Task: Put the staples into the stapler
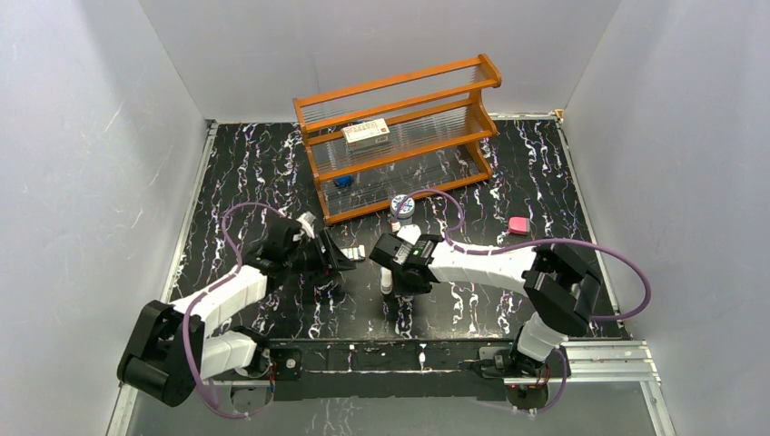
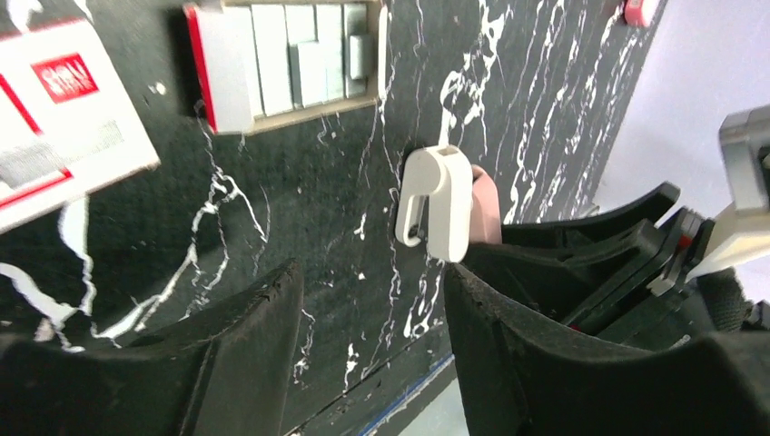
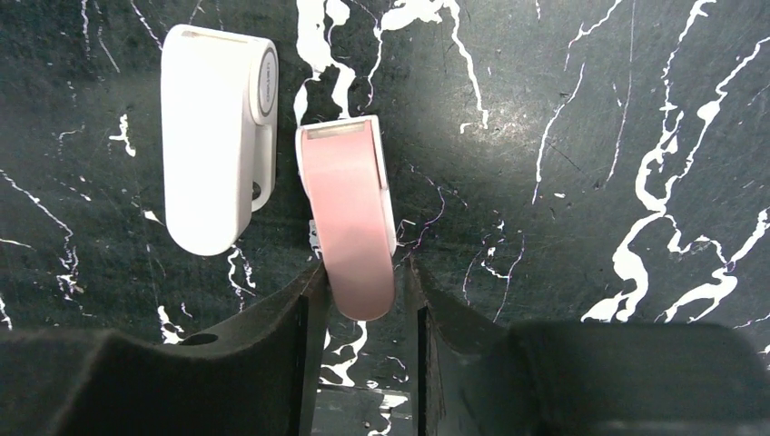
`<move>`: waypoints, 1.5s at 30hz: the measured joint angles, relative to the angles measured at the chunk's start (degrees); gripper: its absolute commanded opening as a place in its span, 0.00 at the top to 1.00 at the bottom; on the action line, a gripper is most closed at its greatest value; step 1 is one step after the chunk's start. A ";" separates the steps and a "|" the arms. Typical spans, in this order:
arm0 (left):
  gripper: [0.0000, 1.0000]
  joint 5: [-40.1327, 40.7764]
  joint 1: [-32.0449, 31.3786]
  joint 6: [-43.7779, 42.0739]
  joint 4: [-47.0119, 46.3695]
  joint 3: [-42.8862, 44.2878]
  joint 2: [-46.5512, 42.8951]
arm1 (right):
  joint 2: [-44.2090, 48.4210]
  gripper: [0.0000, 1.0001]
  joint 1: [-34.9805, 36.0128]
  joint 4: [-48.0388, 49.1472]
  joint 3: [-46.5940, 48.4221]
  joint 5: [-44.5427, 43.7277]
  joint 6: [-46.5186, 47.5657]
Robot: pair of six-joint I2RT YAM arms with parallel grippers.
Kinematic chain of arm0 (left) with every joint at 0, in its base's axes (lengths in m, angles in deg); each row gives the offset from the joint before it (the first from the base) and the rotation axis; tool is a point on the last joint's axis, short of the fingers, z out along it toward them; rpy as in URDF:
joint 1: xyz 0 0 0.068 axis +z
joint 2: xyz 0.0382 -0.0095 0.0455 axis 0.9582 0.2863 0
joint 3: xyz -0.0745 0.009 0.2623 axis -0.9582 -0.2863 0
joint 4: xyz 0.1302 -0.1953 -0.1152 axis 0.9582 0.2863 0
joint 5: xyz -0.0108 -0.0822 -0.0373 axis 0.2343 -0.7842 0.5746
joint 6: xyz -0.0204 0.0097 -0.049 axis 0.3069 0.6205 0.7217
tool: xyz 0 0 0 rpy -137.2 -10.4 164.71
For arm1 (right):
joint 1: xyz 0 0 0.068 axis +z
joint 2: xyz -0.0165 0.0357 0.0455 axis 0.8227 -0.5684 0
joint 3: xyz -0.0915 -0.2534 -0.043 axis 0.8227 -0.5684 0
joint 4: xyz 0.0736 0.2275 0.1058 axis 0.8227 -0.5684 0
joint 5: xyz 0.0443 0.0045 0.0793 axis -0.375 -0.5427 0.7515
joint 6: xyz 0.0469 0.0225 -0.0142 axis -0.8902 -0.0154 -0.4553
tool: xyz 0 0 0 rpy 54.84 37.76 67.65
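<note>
The white stapler (image 3: pixel 213 136) lies flat on the black marbled table, and it also shows as the stapler (image 1: pixel 388 280) (image 2: pixel 436 204) in the other two views. A peach stapler (image 3: pixel 350 218) lies right beside it. My right gripper (image 3: pixel 363 272) stands narrowly around the peach stapler's near end: its left finger touches it and a sliver of gap shows on the right. The grey staples (image 2: pixel 309 50) lie in a small red-edged tray beyond my left gripper (image 2: pixel 372 300). That gripper is open and holds nothing, a little short of the white stapler.
A red-and-white box (image 2: pixel 64 100) lies left of the tray. At the back, an orange rack (image 1: pixel 399 136) carries another red-and-white box (image 1: pixel 367 134). A round tin (image 1: pixel 402 207) and a pink object (image 1: pixel 518 225) sit in front of the rack. The two grippers are close together.
</note>
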 measured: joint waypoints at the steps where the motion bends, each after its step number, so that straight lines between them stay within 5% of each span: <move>1: 0.45 0.02 -0.59 0.74 -0.66 -0.76 -0.44 | 0.26 0.65 0.00 0.11 0.00 0.02 0.26; 12: 0.32 1.03 -8.96 8.52 -8.52 -7.13 -2.62 | 1.86 0.77 -0.94 1.92 -1.40 1.84 0.68; 21: 0.46 3.91 -18.58 11.23 -15.72 -6.71 3.19 | 11.91 0.78 -4.87 6.40 -8.15 4.46 -1.79; 30: 0.37 6.64 -24.81 11.78 -19.69 -1.88 9.79 | 20.70 0.78 -11.58 12.15 -15.32 12.48 -4.68; 39: 0.64 7.13 -25.44 13.11 -24.87 0.90 13.42 | 24.09 0.81 -15.02 18.14 -18.60 22.51 -7.10; 45: 0.65 7.10 -25.66 13.51 -25.92 1.31 14.82 | 24.48 0.82 -15.69 19.56 -19.54 25.16 -7.69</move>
